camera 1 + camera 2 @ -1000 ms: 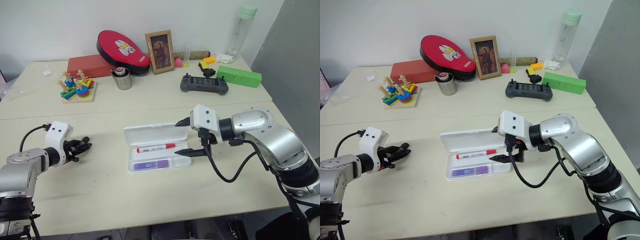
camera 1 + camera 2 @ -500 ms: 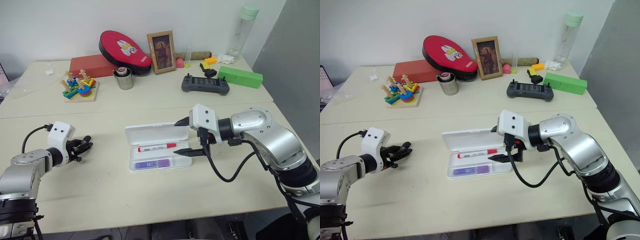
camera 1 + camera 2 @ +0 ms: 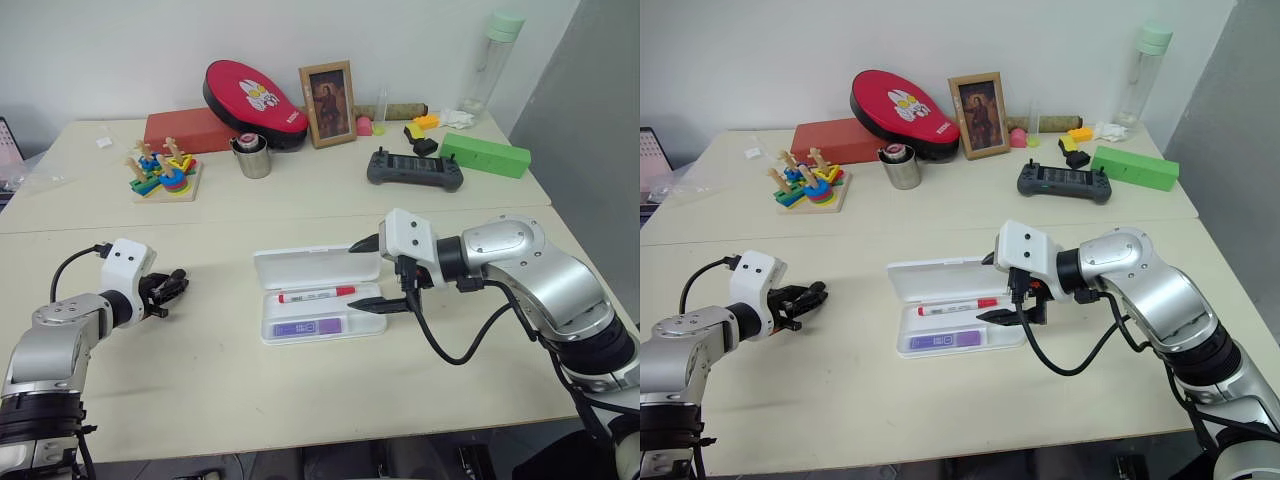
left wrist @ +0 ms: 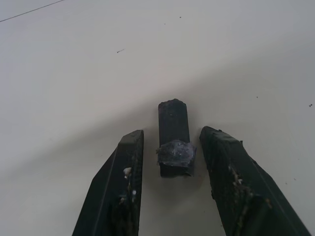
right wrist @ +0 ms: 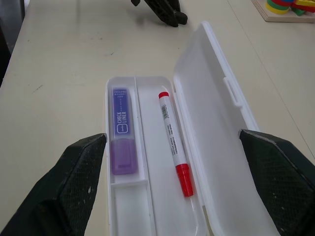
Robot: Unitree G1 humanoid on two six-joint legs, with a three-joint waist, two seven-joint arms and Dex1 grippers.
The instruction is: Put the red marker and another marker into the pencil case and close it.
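Along the back of my table [image 3: 300, 400] I see a red pad [image 3: 252, 96], a picture frame [image 3: 328, 90], a metal cup [image 3: 253, 158], a stacking toy [image 3: 160, 176], a black controller [image 3: 414, 169], a green box [image 3: 484, 155] and a tall bottle [image 3: 494, 55].

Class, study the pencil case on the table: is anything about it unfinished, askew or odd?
Both markers lie in the pencil case: the red marker in the far compartment, the purple marker in the near one. Its lid lies open. The right gripper straddles its end, fingers wide.
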